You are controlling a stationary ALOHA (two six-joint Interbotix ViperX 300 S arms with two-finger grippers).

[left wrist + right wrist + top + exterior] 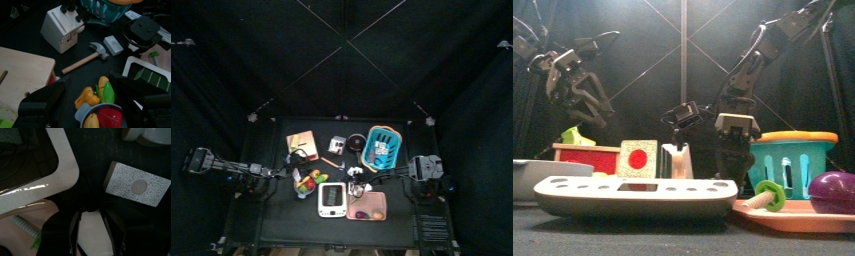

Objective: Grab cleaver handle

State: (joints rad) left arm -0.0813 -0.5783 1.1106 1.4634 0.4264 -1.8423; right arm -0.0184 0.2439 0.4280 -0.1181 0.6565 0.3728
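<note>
Black curtains close in the small black counter (pixel 275 225) on all sides. From above, the white knife block (pixel 339 143) stands toward the far side, between a wooden board (pixel 301 143) and a teal basket (pixel 385 147); one arm comes in from each side.

From the front, the knife block stands behind a white scale (pixel 633 195), and the right arm hangs just beside it.

On the left wrist, the left gripper (pixel 87 85) has its jaws spread wide over a bowl of fruit (pixel 81 116). A hammer (pixel 83 59) lies between the bowl and the knife block. The cleaver handle (pixel 70 9) is probably one of the black handles on top of the block, well apart from these jaws.

On the right wrist, the right gripper (pixel 93 215) has its jaws apart, with a white object between them, between the scale and a grey speckled block (pixel 137 185).
</note>
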